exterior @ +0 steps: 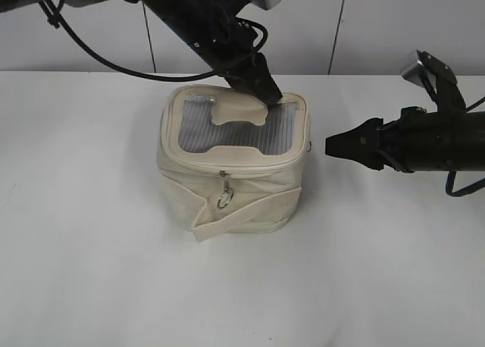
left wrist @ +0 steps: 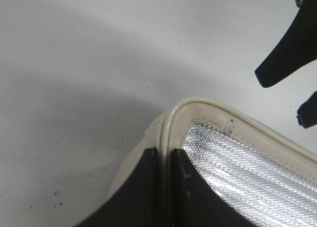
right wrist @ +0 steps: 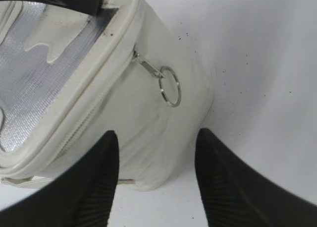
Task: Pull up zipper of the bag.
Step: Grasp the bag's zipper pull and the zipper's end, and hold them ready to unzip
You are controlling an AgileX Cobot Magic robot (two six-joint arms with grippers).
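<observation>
Bag: the small boxy cream fabric bag (exterior: 231, 165) with a grey mesh lid window stands mid-table (exterior: 91, 271).
Zipper: the cream zip track (right wrist: 96, 95) rings the lid rim — one silver ring pull (right wrist: 170, 86) hangs on the side facing the right gripper, another (exterior: 224, 198) at the front.
Left gripper (left wrist: 164, 187): clamped on the lid's far rim.
Right gripper (right wrist: 156, 180): jaws apart, empty — just beside the bag.

Even, diffuse light fills all 3 views, leaving the white desk (exterior: 91, 248) bright. The bag (exterior: 235, 165) casts only a soft shadow toward the desk's right edge. Its mesh window (left wrist: 247, 172) glints silver in the left wrist view. Both wrist views blur the near fingers (right wrist: 94, 187).
</observation>
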